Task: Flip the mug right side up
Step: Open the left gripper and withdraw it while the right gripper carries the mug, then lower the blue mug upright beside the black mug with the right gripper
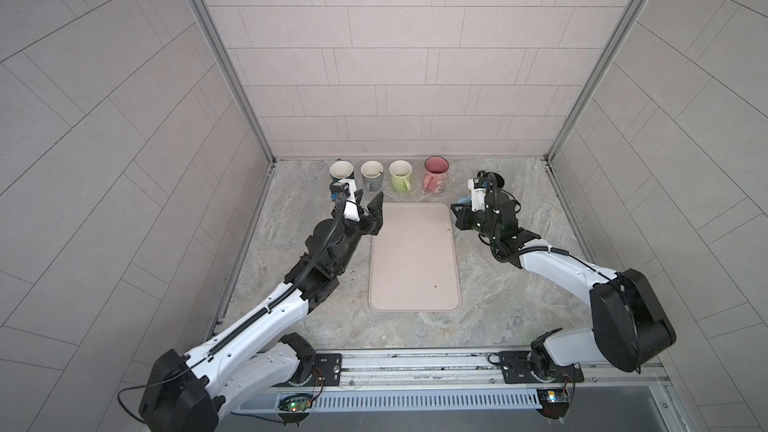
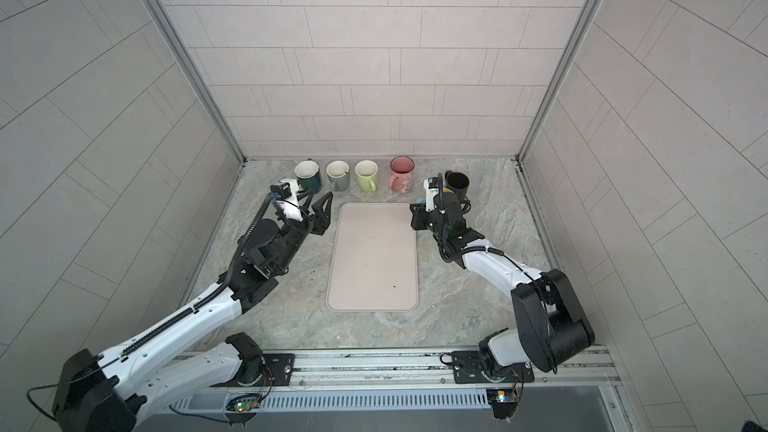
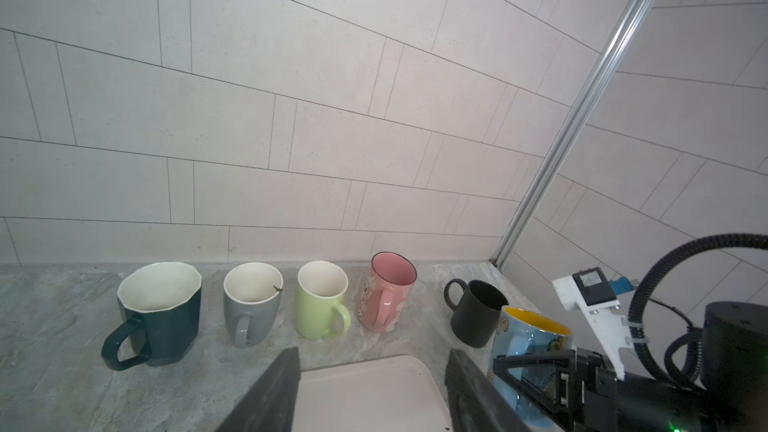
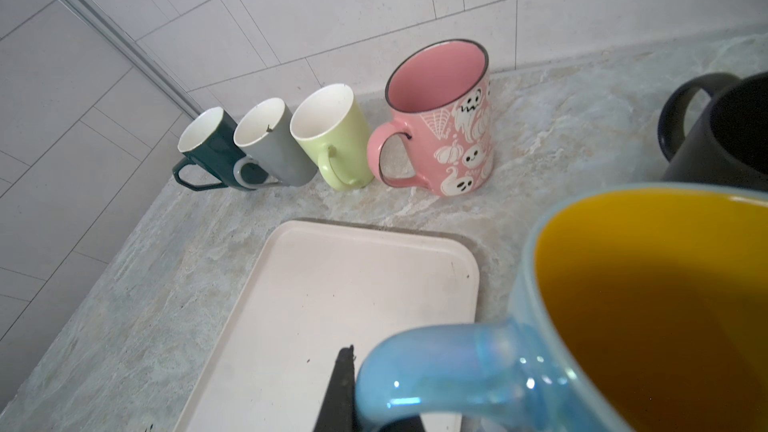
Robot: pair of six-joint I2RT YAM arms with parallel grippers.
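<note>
my right gripper clamped on the handle of the blue mug, mouth up, toward the table's back edge, just off the tray's far right corner, left gripper spread apart, holding nothing, near its far left corner

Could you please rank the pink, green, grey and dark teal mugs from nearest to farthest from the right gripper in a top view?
From the right gripper, shut on the light blue glazed mug:
1. Pink ghost-print ceramic mug, row's right end.
2. Light green ceramic mug, next leftward.
3. Grey ceramic mug, further left.
4. Dark teal faceted mug, left end.
</note>
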